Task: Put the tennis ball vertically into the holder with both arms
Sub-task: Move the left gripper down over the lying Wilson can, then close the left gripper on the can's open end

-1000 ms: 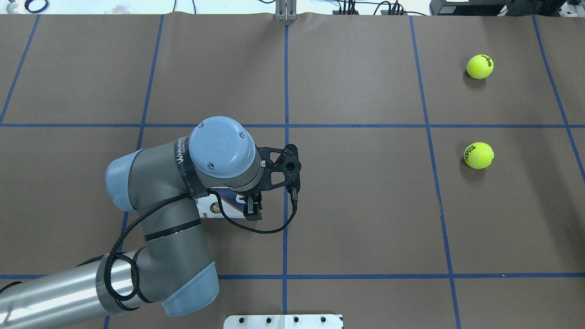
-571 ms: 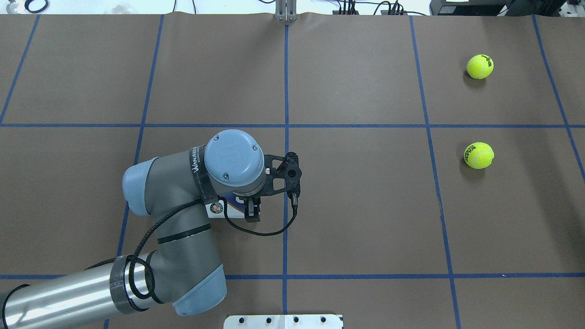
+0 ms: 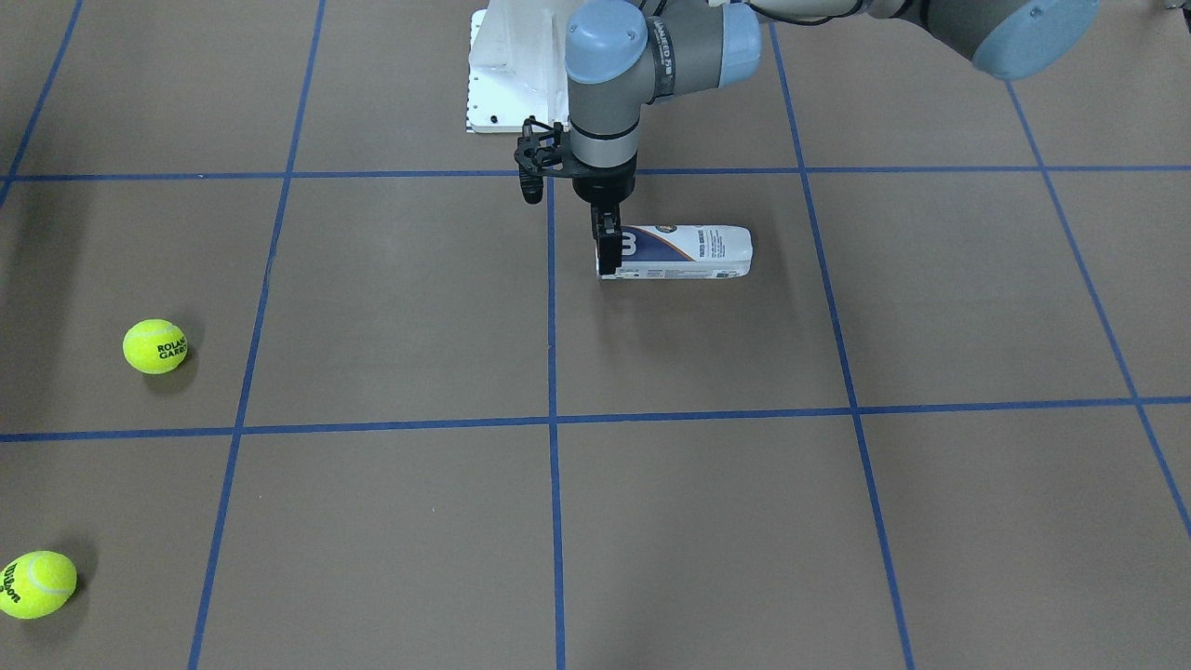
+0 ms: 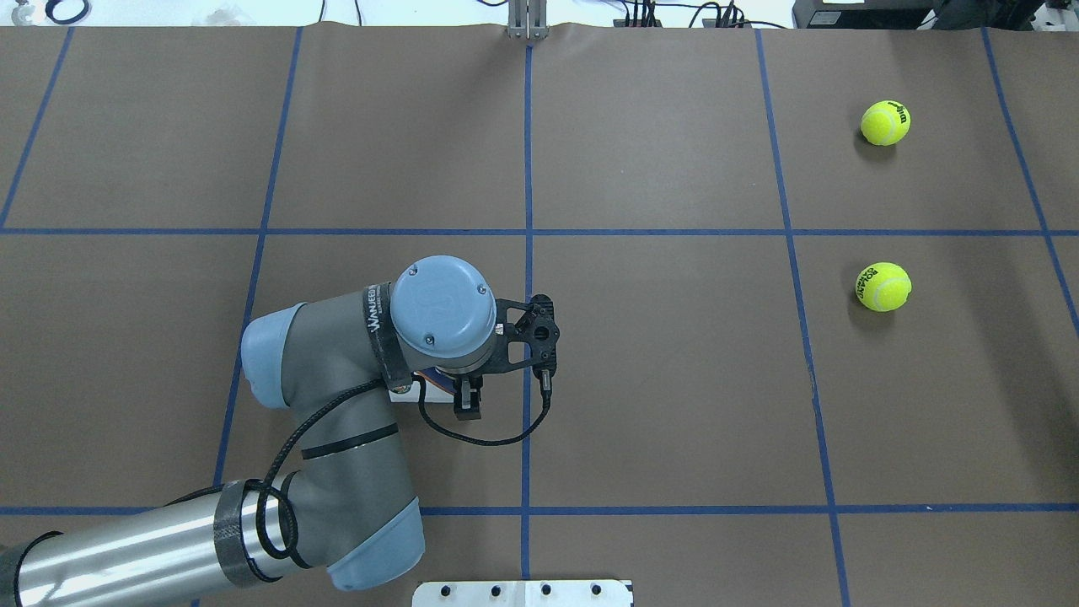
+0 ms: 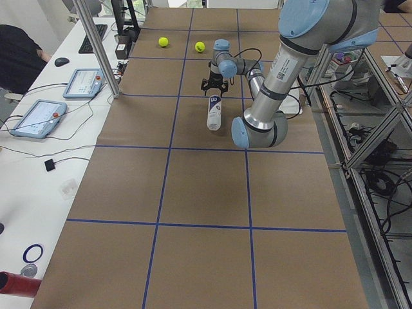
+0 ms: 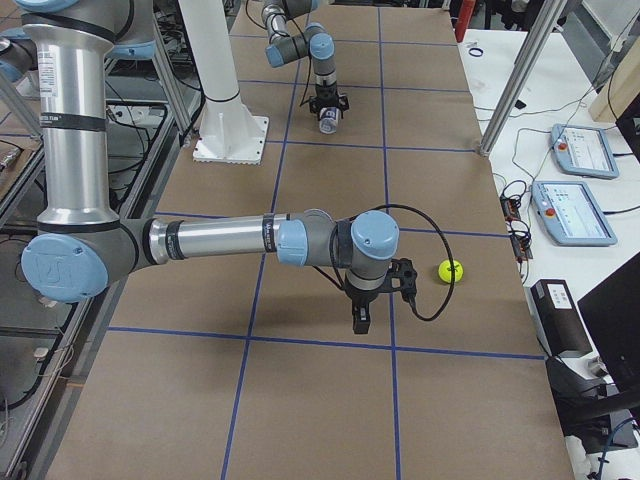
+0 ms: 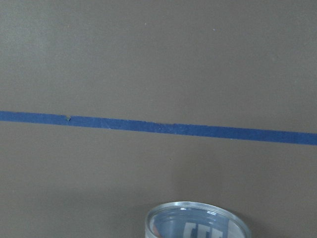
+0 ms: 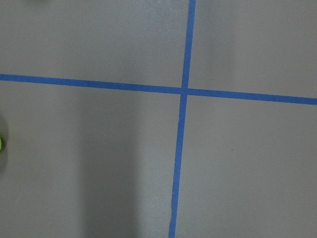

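Note:
The holder (image 3: 689, 251) is a clear tube with a white-and-navy label. It lies on its side on the brown table. My left gripper (image 3: 609, 253) stands over the tube's metal-rim end, one finger in front of the tube, the other hidden behind it, and looks open. In the overhead view my left wrist hides most of the holder (image 4: 432, 385). The left wrist view shows only the rim (image 7: 198, 222). Two tennis balls (image 4: 885, 123) (image 4: 883, 287) lie far to the right. My right gripper (image 6: 360, 322) hangs above the table near one ball (image 6: 451, 269); I cannot tell whether it is open.
The white pedestal base (image 3: 512, 84) stands at the robot's edge of the table, just behind the holder. Blue tape lines divide the table into squares. Tablets and cables lie on a side bench (image 5: 38, 119) beyond the far edge.
My left wrist has moved down over the holder's rim end, and it hides more of the label now. The balls have not moved.

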